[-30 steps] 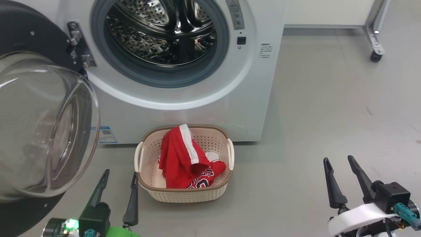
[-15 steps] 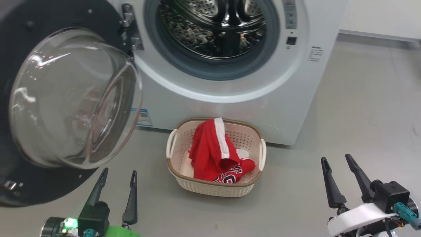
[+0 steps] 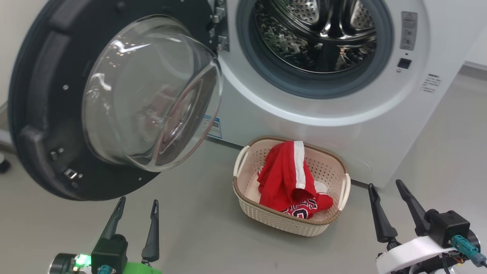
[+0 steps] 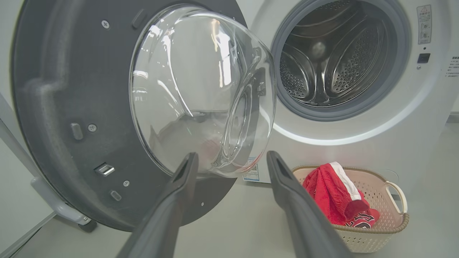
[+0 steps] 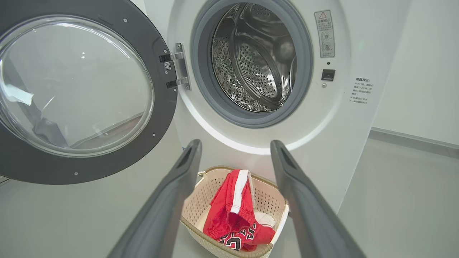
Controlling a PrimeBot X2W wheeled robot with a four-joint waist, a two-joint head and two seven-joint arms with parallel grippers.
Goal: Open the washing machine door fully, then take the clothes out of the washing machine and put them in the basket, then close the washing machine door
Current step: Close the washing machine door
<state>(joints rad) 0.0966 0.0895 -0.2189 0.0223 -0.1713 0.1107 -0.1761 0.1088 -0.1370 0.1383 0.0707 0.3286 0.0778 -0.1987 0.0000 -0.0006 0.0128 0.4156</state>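
The washing machine (image 3: 342, 125) stands ahead, its steel drum (image 3: 315, 34) showing no clothes inside. The washing machine door (image 3: 45, 114) hangs wide open to the left, its clear glass bowl (image 3: 152, 95) bulging toward me. Red clothes (image 3: 289, 179) lie heaped in the cream basket (image 3: 266, 217) on the floor in front of the machine. My left gripper (image 3: 137, 203) is open, low at the left, just below the door's rim. My right gripper (image 3: 384, 186) is open at the lower right, beside the basket. In the left wrist view the door (image 4: 53, 107) is close, the basket (image 4: 391, 225) to its right.
Grey floor (image 3: 213, 236) spreads around the basket. A pale wall (image 5: 423, 71) runs to the right of the machine. A white metal leg with a caster (image 4: 57, 208) stands behind the open door at the left.
The head view has swung left, so the machine, door and basket have shifted right in the picture. Both grippers keep their places in the view, still open.
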